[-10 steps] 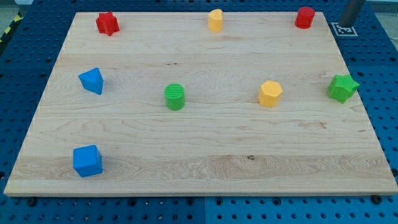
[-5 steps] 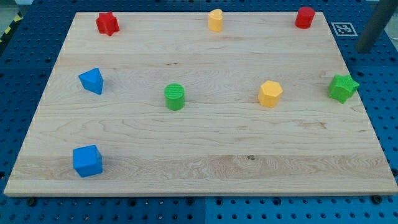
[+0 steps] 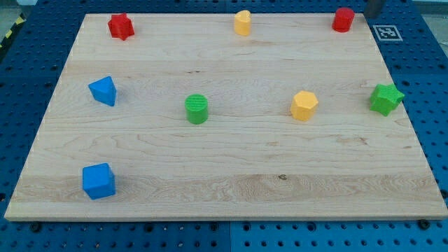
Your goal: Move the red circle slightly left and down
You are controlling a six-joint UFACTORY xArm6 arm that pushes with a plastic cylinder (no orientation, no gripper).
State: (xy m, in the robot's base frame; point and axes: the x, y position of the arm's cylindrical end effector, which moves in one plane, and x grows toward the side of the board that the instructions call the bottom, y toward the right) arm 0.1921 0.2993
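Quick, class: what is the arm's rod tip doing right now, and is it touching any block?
My tip: no hand, holds nothing; it sits at the view's top right, just right of the red circle, apparently not touching.

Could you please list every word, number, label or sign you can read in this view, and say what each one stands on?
No words, numbers or brand names can be read anywhere.
The only sign is a black-and-white square marker tag on the blue pegboard base, just off the wooden board at the view's top right; it carries a pattern, no letters.
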